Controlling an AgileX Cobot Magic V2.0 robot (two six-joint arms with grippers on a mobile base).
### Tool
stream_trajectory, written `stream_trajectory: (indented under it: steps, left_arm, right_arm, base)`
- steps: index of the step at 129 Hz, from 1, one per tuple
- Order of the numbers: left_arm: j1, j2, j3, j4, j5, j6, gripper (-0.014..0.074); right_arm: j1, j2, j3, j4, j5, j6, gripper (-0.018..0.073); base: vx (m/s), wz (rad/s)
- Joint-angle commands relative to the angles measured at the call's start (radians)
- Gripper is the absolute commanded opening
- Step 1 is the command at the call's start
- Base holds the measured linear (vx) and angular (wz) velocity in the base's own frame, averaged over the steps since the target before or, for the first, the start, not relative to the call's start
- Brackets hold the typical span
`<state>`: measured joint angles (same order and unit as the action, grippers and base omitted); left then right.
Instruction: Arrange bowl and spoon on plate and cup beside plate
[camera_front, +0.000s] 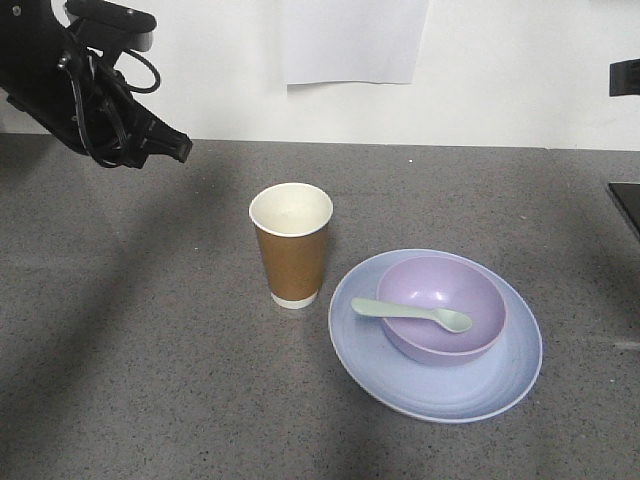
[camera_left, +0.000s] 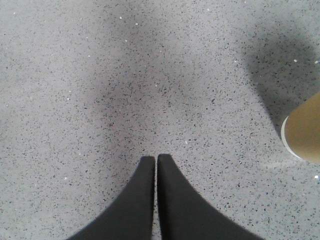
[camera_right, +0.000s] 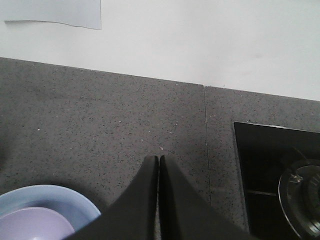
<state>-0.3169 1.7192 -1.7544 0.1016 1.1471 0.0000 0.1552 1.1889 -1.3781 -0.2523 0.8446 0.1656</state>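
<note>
The pale blue plate (camera_front: 440, 385) lies on the grey counter. The lavender bowl (camera_front: 420, 290) sits on it, and the mint-green spoon (camera_front: 412, 313) rests across the bowl's left rim. The brown paper cup (camera_front: 291, 245) stands upright just left of the plate. My left gripper (camera_front: 180, 148) hangs high at the far left, away from the cup, and is shut and empty (camera_left: 155, 158). The cup's base (camera_left: 304, 134) shows at the right edge of the left wrist view. My right gripper (camera_right: 158, 158) is shut and empty above the counter; the plate (camera_right: 65, 200) and bowl (camera_right: 30, 225) lie at lower left.
A black stove top (camera_right: 270, 175) with a burner (camera_right: 302, 192) lies at the right of the counter. A white wall (camera_front: 500, 70) with a sheet of paper (camera_front: 352, 40) bounds the back.
</note>
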Motion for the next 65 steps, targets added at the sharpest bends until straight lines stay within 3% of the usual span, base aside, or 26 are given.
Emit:
stream_trajectory:
  steps: [1,50,65]
  left_arm:
    - [-0.002,-0.053,-0.023,0.000,-0.039,-0.007,-0.0008]
    - [-0.001,-0.071,-0.020,-0.006,-0.043,-0.007,-0.0008]
    - [0.009,-0.153,0.073,-0.028,-0.084,0.012,-0.0008]
  right_arm:
    - [-0.005,-0.019,-0.032,-0.024,-0.058,-0.005,-0.0008]
    - [-0.005,-0.019,-0.032,-0.024,-0.058,-0.005,-0.0008]
    - [-0.005,-0.019,-0.032,-0.024,-0.058,-0.005,-0.0008]
  base:
    - [0.00,0.00]
    - [0.00,0.00]
    - [0.00,0.00]
